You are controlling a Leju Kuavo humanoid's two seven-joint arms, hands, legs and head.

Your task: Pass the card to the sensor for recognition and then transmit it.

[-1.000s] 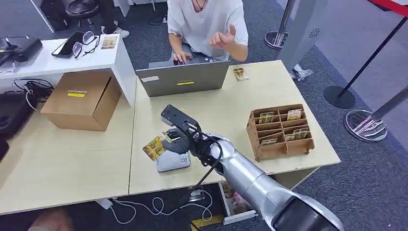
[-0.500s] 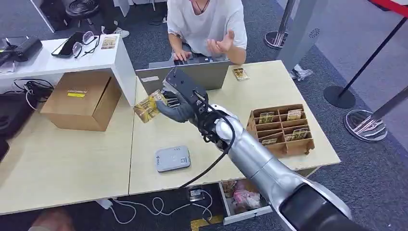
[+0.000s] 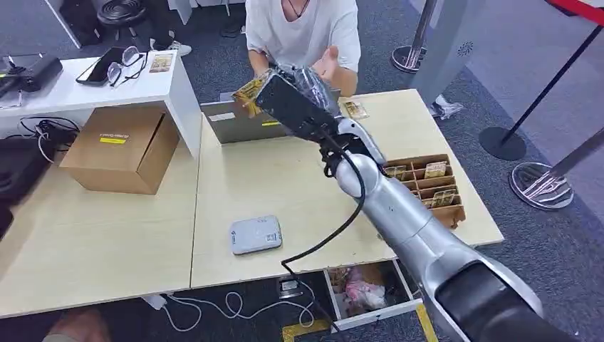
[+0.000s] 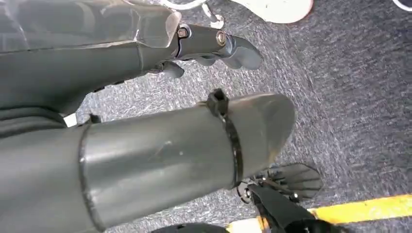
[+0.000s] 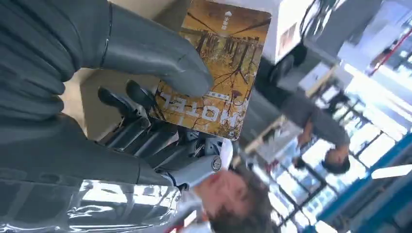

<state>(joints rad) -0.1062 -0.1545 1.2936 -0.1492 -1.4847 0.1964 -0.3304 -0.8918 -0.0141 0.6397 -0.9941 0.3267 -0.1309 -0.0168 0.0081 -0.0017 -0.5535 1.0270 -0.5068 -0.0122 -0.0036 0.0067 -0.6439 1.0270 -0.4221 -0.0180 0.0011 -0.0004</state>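
the right hand (image 5: 145, 97) pinches the card (image 5: 218, 63), raised toward the person (image 3: 303, 28), well apart from the sensor (image 3: 256, 234) on the surface (image 3: 285, 178); handover seems left.

1. The right hand (image 3: 295, 89) is up high over the laptop (image 3: 246, 121), holding the card (image 3: 251, 91).
2. A person's hand (image 3: 327, 64) is just behind it.
3. The table (image 3: 285, 178) has bare room between the sensor (image 3: 256, 234) and the laptop.
4. The card rack (image 3: 427, 192) stands under the arm.
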